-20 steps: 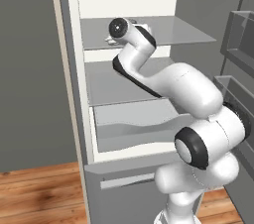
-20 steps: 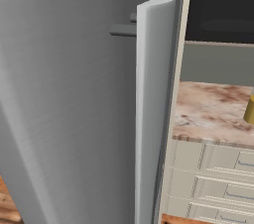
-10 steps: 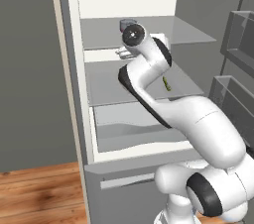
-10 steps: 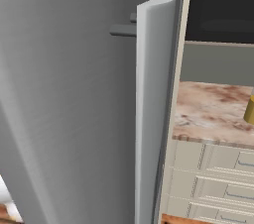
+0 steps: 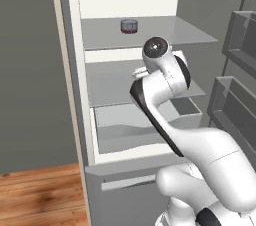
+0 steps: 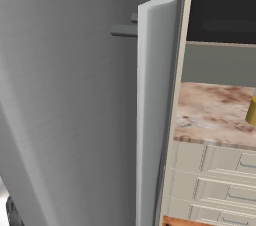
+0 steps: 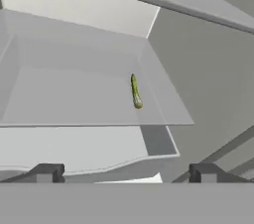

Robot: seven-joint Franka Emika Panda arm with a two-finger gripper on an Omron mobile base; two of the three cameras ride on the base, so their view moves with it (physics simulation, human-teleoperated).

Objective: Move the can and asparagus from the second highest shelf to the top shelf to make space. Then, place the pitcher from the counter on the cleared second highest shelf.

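In the hand view I see my end effector (image 7: 124, 172) with its jaws spread wide and nothing between them, its two dark fingertips (image 7: 45, 172) standing far apart at the bottom. Ahead of it lies the asparagus (image 7: 136, 91), flat on the second highest shelf (image 7: 59, 94), toward that shelf's right side and well apart from the fingertips. In the left base view the white arm (image 5: 165, 85) reaches into the open fridge at the level of that shelf (image 5: 107, 82); the end effector itself is hidden there behind the wrist. Above it, the can (image 5: 129, 26) stands upright on the top shelf (image 5: 100, 32), about halfway to the back wall. In the right base view I see the grey fridge door (image 6: 75, 95) edge-on, and beyond it the worktop (image 6: 210, 110) with the pitcher (image 6: 251, 111) at the frame's right edge, only partly visible.
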